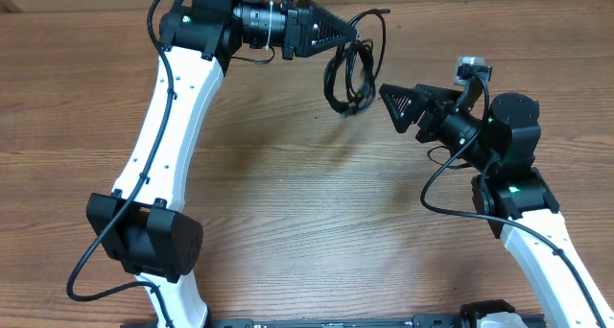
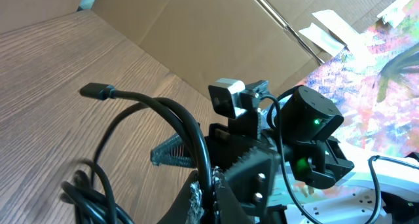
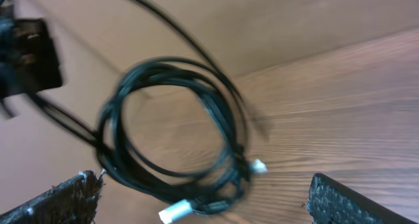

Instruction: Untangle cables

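Cables [image 1: 349, 77] hang as a looped black bundle from the left gripper [image 1: 342, 33], whose jaws are clamped on the strands. In the left wrist view one plug-tipped end [image 2: 97, 91] arcs out ahead of those jaws, above the table [image 1: 288, 184]. The right gripper [image 1: 391, 107] faces the bundle from just beside it, jaws spread wide and holding nothing. The coil sits ahead of and between its fingers [image 3: 62, 198]; blur hides whether a strand brushes one.

Black cables [image 1: 350, 79], white plug tips [image 3: 260, 165], brown woodgrain table [image 1: 288, 194].
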{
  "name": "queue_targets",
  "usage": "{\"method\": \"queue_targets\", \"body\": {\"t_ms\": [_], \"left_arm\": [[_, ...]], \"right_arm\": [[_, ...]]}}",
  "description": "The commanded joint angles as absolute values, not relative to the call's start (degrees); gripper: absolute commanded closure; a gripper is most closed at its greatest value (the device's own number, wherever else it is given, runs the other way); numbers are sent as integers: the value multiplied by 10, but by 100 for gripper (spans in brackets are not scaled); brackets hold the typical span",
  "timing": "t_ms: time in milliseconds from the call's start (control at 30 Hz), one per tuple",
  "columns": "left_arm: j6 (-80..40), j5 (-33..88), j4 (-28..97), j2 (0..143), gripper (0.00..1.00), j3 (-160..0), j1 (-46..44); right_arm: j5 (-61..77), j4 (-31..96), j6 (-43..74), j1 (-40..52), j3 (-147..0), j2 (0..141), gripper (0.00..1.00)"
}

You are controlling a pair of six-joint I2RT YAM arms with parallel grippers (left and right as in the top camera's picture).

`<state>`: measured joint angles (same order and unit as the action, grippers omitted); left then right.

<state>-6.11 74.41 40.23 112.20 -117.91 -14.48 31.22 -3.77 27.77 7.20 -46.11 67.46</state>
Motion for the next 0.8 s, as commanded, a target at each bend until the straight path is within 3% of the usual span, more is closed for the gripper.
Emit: {"method": "queue_targets", "body": {"t_ms": [0,367,767], "left_arm": [[-69,758,398,1104,96,-1196,-143],[-114,677,395,1104,96,-1196,-182],[-331,639,269,1104,96,-1196,-192]], "right_arm": [[411,-69,250,70,-458,676,0],[541,-132,250,70,-458,676,0],[563,-123,249,71,-458,676,0]]}}
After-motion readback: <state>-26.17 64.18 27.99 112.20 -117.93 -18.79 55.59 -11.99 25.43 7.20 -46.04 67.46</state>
